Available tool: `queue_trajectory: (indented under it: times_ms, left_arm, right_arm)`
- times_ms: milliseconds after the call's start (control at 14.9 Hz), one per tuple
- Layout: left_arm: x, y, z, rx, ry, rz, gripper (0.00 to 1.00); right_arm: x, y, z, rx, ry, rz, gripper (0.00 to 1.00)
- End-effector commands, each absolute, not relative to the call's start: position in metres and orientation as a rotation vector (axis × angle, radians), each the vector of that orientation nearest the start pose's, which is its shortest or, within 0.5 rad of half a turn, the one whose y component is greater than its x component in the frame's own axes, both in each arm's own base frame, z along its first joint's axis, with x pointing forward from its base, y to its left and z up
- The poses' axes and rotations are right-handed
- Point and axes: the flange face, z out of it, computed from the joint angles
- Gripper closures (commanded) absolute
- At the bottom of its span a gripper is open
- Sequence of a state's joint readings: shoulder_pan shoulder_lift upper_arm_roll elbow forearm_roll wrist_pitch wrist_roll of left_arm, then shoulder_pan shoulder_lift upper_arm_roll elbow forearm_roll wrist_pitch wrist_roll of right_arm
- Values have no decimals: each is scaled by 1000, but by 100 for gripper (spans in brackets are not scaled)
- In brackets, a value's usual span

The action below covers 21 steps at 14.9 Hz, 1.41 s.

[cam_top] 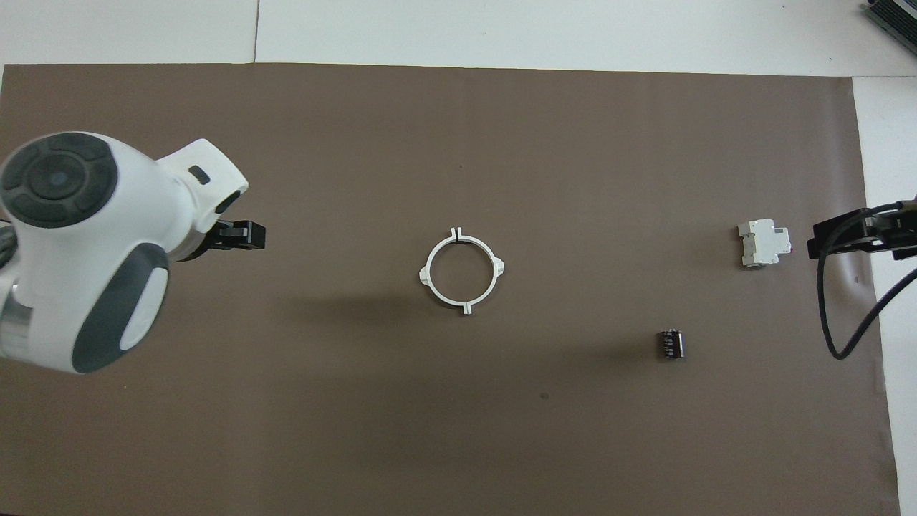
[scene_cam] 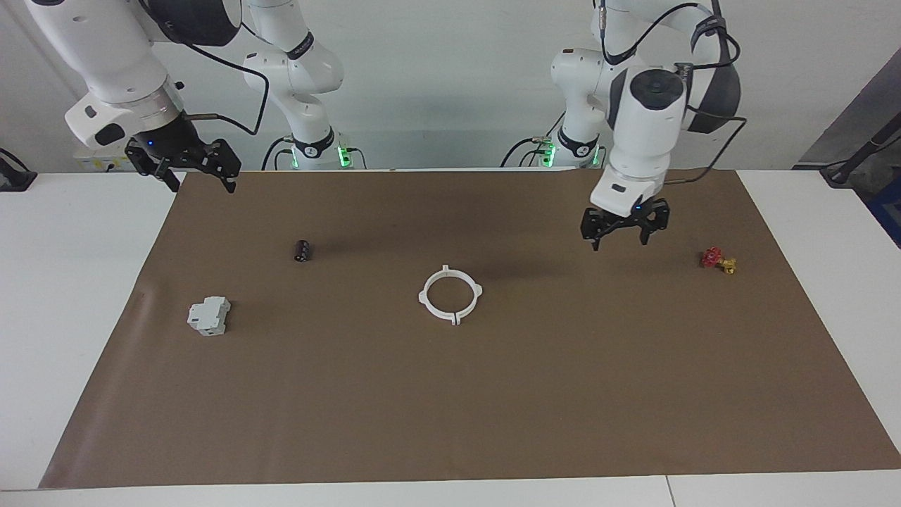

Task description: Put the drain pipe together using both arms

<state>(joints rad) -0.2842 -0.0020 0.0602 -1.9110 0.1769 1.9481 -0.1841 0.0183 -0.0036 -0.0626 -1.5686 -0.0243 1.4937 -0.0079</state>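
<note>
The drain pipe (scene_cam: 424, 296) (cam_top: 497, 271) lies flat in the middle of the brown mat as one closed white ring with small tabs around its rim, and nothing touches it. My left gripper (scene_cam: 619, 243) (cam_top: 243, 235) hangs open and empty in the air over the mat, between the ring and a small red and yellow valve (scene_cam: 718, 260). My right gripper (scene_cam: 202, 186) (cam_top: 852, 236) waits open and empty, raised over the mat's edge at the right arm's end of the table.
A grey-white blocky box (scene_cam: 209, 315) (cam_top: 763, 244) and a small black cylinder (scene_cam: 303, 250) (cam_top: 671, 344) lie on the brown mat (scene_cam: 450, 408) toward the right arm's end. In the overhead view the left arm's wrist covers the valve.
</note>
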Motion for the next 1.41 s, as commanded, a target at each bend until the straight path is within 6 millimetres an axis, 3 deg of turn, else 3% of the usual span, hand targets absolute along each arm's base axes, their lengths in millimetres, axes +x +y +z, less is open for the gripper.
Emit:
queue_trajectory:
  times_ms: [0, 135, 269, 404, 606, 875, 1211, 1346]
  left_arm:
    - [549, -42, 509, -3008, 276, -78, 0]
    - [551, 2, 509, -3034, 338, -73, 0]
    - [549, 31, 513, -3020, 430, -71, 0]
    - [549, 35, 513, -3027, 434, -74, 0]
    - [552, 22, 518, -3030, 429, -106, 0]
    - [560, 4, 548, -3050, 431, -223, 0]
    - [555, -40, 555, -3063, 426, -234, 0]
    - [551, -46, 559, -3066, 417, -231, 0]
  right_arm:
    - [546, -30, 620, -3146, 78, 97, 0]
    - [546, -30, 620, -3146, 78, 97, 0]
    - [547, -30, 620, -3149, 78, 83, 0]
    - [545, -30, 616, -3154, 76, 102, 0]
    - [539, -31, 611, -3155, 75, 117, 0]
    - [541, -29, 613, -3156, 73, 105, 0]
    - [546, -28, 622, -3153, 69, 97, 0]
    - [545, -27, 622, -3159, 65, 110, 0]
